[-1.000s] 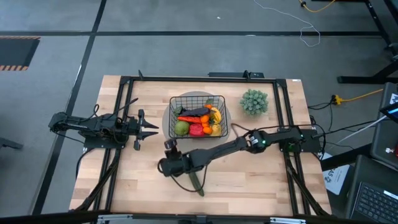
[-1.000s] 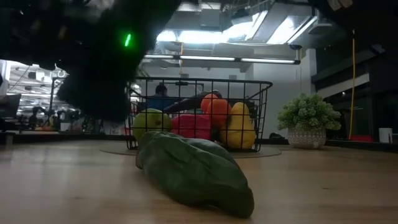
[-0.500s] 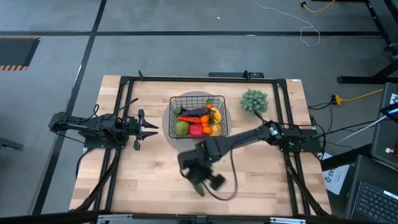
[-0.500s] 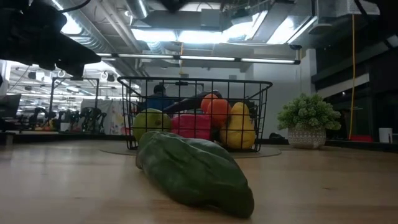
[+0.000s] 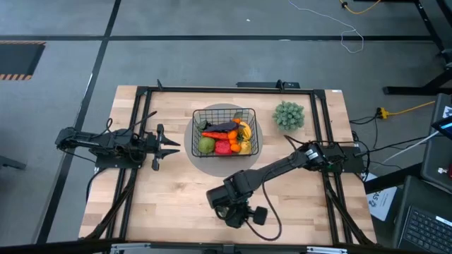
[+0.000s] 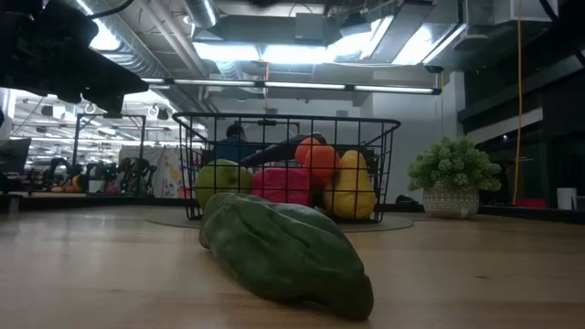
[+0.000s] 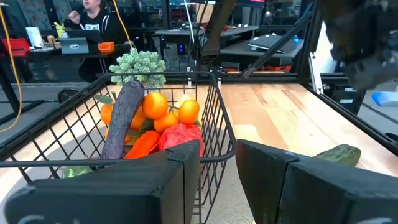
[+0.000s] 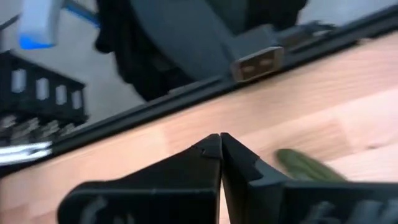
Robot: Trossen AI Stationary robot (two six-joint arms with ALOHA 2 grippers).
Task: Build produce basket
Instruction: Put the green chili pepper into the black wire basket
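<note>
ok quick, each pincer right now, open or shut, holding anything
left pincer: open, empty, just short of the basket.
right pincer: shut, empty, beside the cucumber.

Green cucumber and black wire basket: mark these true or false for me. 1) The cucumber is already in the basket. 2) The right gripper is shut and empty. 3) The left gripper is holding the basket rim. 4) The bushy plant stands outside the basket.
1) False. The green cucumber lies on the wooden table, outside the black wire basket.
2) True. The right gripper has its fingers pressed together with nothing between them, above the table near the cucumber.
3) False. The left gripper sits apart from the basket, holding nothing.
4) True. The pale-green bushy plant stands on the table beside the basket.
</note>
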